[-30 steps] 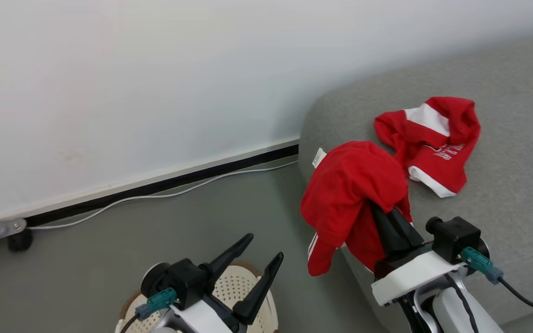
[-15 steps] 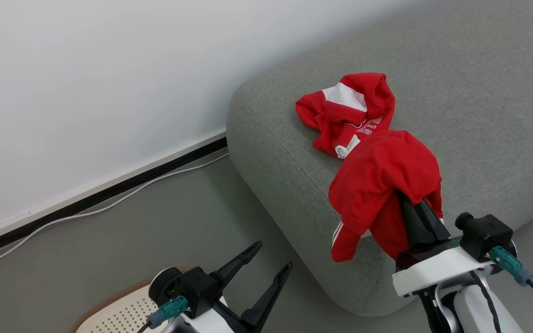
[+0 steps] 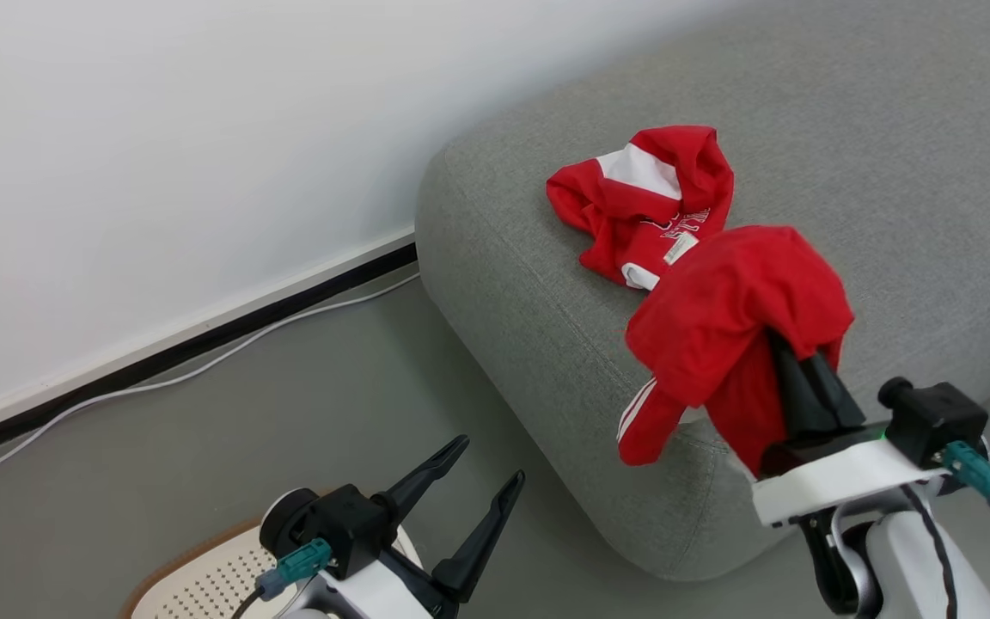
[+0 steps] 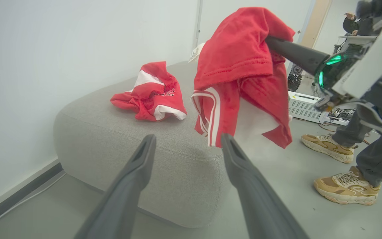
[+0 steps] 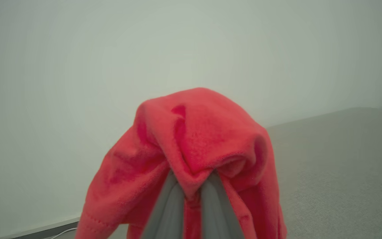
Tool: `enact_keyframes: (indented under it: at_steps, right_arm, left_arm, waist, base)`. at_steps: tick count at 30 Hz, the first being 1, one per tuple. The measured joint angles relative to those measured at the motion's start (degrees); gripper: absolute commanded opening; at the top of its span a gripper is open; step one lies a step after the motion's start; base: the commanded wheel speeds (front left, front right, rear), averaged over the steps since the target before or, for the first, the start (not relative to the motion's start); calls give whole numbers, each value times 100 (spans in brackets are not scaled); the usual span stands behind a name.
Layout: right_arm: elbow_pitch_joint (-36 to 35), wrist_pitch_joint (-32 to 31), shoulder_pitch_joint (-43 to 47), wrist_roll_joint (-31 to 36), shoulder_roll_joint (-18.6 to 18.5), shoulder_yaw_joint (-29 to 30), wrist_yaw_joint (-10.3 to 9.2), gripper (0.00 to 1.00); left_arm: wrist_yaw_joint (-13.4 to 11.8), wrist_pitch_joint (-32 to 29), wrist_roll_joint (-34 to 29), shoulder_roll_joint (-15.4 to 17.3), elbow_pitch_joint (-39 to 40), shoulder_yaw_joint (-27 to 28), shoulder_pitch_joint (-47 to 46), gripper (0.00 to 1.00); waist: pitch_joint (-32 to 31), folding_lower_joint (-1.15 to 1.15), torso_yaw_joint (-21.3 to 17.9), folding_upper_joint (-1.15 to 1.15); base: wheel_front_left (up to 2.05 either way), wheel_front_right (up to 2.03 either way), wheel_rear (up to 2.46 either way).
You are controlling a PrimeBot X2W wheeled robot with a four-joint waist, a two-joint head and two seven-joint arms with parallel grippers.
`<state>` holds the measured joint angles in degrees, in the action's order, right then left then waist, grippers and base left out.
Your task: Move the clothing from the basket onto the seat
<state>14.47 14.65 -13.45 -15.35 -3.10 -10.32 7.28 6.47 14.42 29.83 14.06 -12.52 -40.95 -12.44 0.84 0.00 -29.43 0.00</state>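
Currently, right gripper (image 3: 796,378) pinches a striped red garment (image 3: 736,301), hanging over the seat's (image 3: 529,284) front edge. Nearby, a lettered red garment (image 3: 641,206) lies crumpled by the seat's left corner. Left gripper (image 3: 488,458) spread, empty, by the basket (image 3: 211,576).

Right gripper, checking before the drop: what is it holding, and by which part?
The right gripper holds a red garment by a bunched fold between its shut fingers; the striped end hangs free.
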Motion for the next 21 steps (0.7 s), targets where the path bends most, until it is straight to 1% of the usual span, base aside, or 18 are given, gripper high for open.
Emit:
enact_keyframes:
  at_steps: [3,5,7,13,18,21]
  right_arm:
    - [56,0,-195,14,0,269,0,0]
    - [91,0,-408,22,4,454,0,0]
    - [98,0,-888,29,21,990,0,0]
    - [59,0,-1758,180,43,1944,0,0]
    - [60,1,-2482,595,55,2761,0,0]
    - [192,1,-2882,735,41,3263,0,0]
  left_arm:
    - [-7,0,-18,10,42,81,-3,100]
    - [-7,0,-86,74,69,130,-53,100]
    - [-7,5,-160,244,179,211,-301,100]
    - [1,-8,-181,463,399,287,-597,100]
    - [3,-33,-223,677,554,292,-853,100]
    - [11,-60,-230,754,648,288,-1031,100]
  waist:
    - [125,0,81,0]
    - [253,0,153,0]
    - [593,0,321,0]
    - [1266,0,648,0]
    - [1888,0,951,0]
    - [2254,0,1135,0]
  base:
    - [0,0,0]
    - [0,0,0]
    - [0,0,0]
    - [0,0,0]
    - [0,0,0]
    - [0,0,0]
